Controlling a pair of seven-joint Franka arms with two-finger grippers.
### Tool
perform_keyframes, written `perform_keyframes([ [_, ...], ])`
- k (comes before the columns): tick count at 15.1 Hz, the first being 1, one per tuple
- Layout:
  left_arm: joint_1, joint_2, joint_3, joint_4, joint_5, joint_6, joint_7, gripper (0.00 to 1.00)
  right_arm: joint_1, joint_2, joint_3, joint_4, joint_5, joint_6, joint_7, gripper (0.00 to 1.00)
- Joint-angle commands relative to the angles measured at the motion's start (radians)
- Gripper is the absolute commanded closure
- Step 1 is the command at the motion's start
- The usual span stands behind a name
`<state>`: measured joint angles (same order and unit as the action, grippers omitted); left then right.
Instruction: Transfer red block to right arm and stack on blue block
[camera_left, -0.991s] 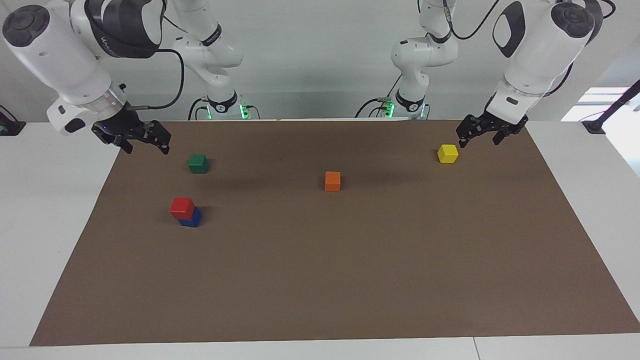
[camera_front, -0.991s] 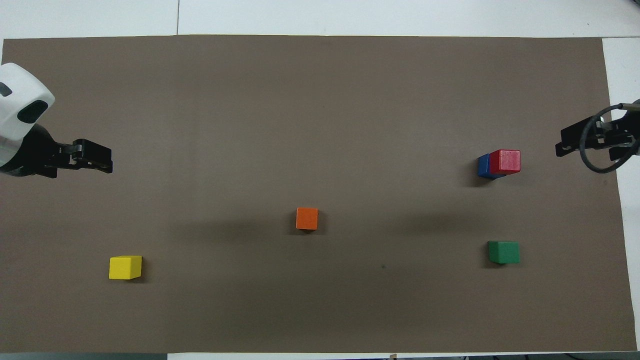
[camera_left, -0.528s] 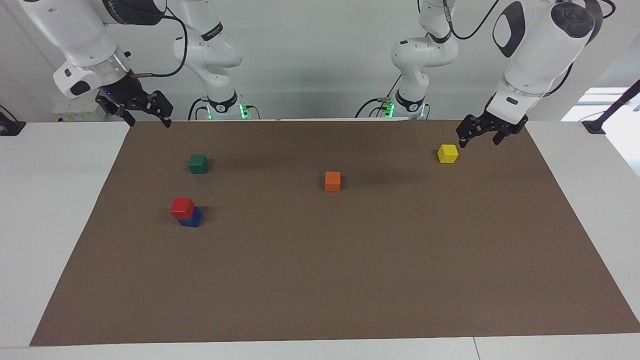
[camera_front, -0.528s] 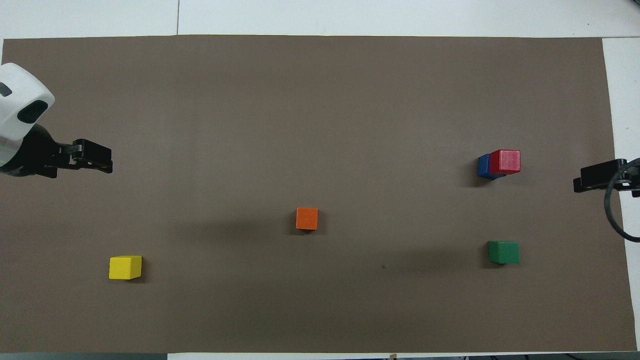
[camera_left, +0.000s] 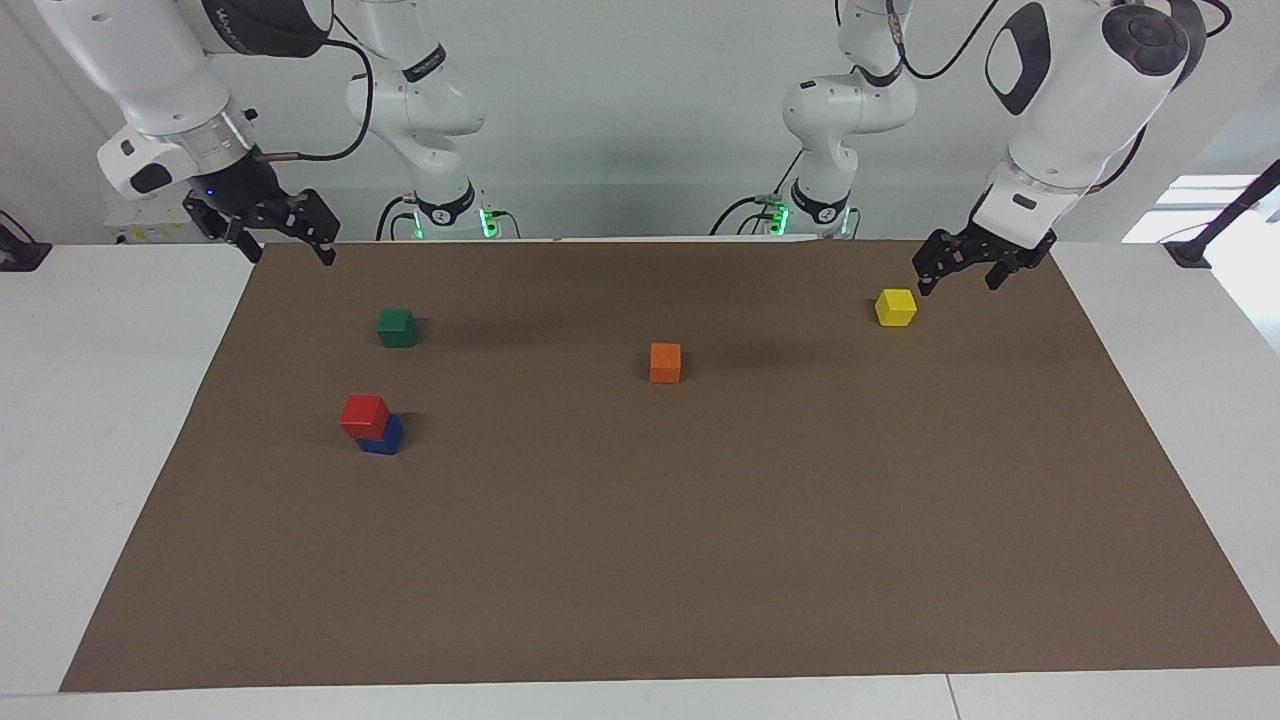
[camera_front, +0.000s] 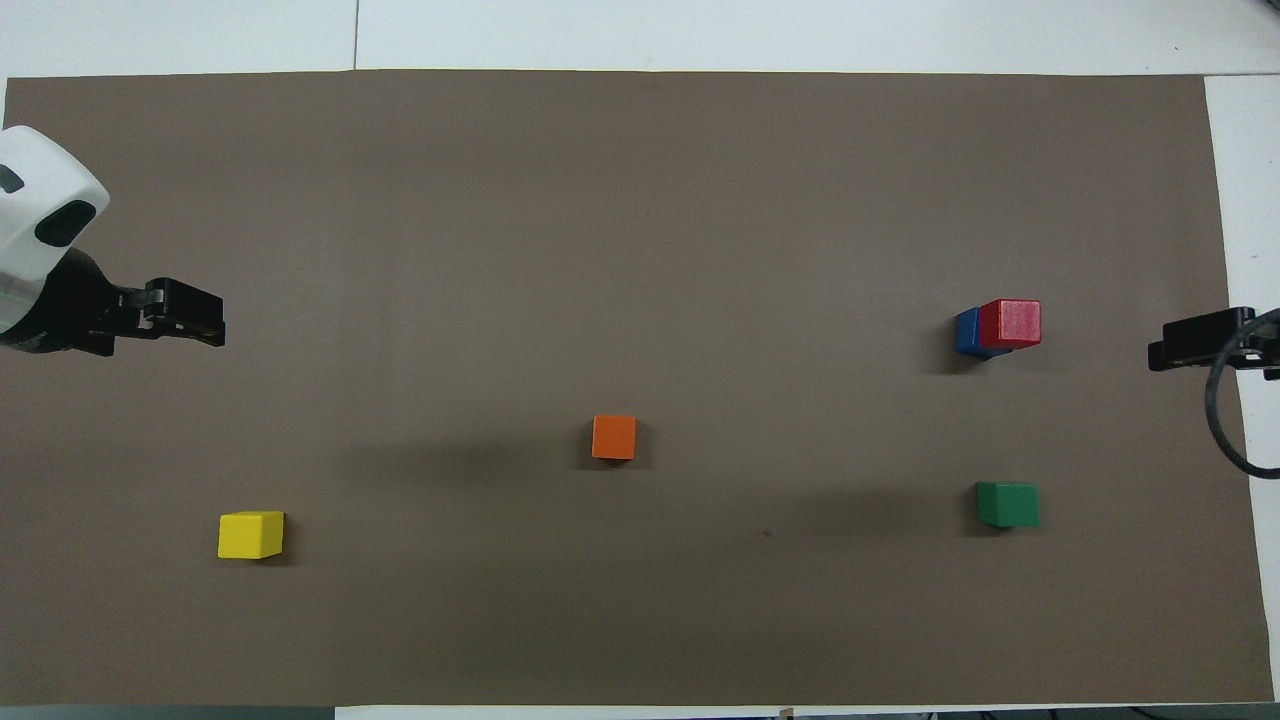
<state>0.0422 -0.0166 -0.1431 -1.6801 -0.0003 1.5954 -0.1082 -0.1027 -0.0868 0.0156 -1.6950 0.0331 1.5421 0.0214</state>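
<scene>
The red block (camera_left: 363, 414) (camera_front: 1011, 323) sits on top of the blue block (camera_left: 385, 438) (camera_front: 965, 332), a little askew, toward the right arm's end of the brown mat. Nothing touches the stack. My right gripper (camera_left: 289, 250) (camera_front: 1158, 353) hangs open and empty in the air over the mat's edge at that end, well apart from the stack. At the left arm's end, my left gripper (camera_left: 958, 283) (camera_front: 218, 325) is open and empty, raised over the mat close to the yellow block (camera_left: 895, 307) (camera_front: 250, 534).
A green block (camera_left: 397, 327) (camera_front: 1007, 503) lies nearer to the robots than the stack. An orange block (camera_left: 665, 362) (camera_front: 613, 437) sits near the middle of the brown mat (camera_left: 700, 560) (camera_front: 600, 200). White table surrounds the mat.
My right gripper has lifted and pulled away from the stack toward the mat's edge. The left arm and all blocks have stayed still.
</scene>
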Motion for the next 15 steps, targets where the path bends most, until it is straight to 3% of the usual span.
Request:
perform_keyframes([
  [1,0.005,-0.014,0.0,-0.003,-0.013,-0.014,0.008,0.0,-0.011,0.015,0.007,0.024,-0.01,-0.019,-0.014,0.01],
  [15,0.005,-0.014,0.0,-0.003,-0.013,-0.014,0.008,0.0,-0.012,0.015,0.007,0.024,-0.047,-0.013,-0.046,0.0],
])
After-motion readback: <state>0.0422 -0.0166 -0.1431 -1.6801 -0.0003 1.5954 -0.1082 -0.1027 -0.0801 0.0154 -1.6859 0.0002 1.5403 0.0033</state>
